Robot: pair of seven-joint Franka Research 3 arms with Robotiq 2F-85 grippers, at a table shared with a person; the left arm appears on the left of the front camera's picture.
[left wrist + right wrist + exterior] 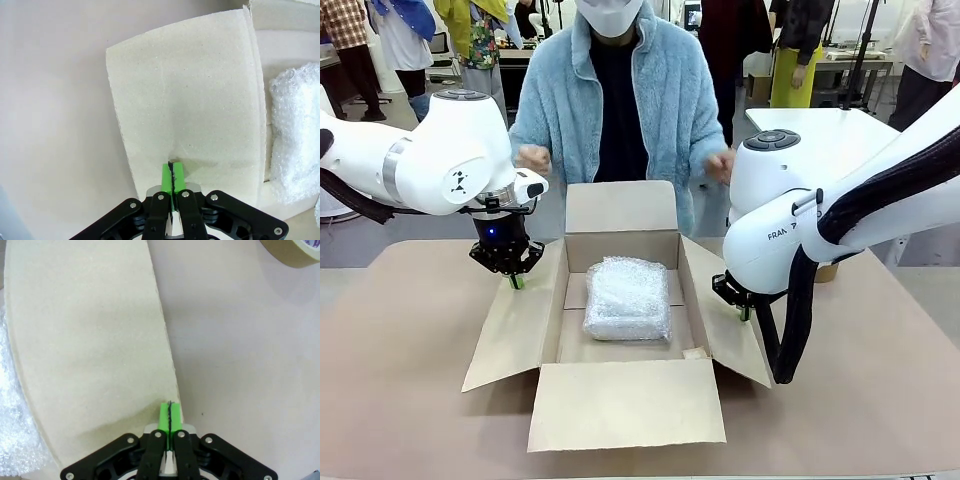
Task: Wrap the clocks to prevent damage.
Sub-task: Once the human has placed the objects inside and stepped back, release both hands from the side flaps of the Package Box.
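Currently, I see the open cardboard box (620, 400) on the table (400, 380), with the bubble-wrapped bundle (628, 298) lying on its floor. Both grippers have fingers pressed together, pinching nothing. The left gripper (517, 278) touches the left flap (190, 100), and the right gripper (744, 313) touches the right flap (90, 340).

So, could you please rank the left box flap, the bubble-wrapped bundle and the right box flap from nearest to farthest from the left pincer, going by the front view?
From the left pincer:
1. Left box flap, right at its tips.
2. Bubble-wrapped bundle, in the middle.
3. Right box flap, on the far side.
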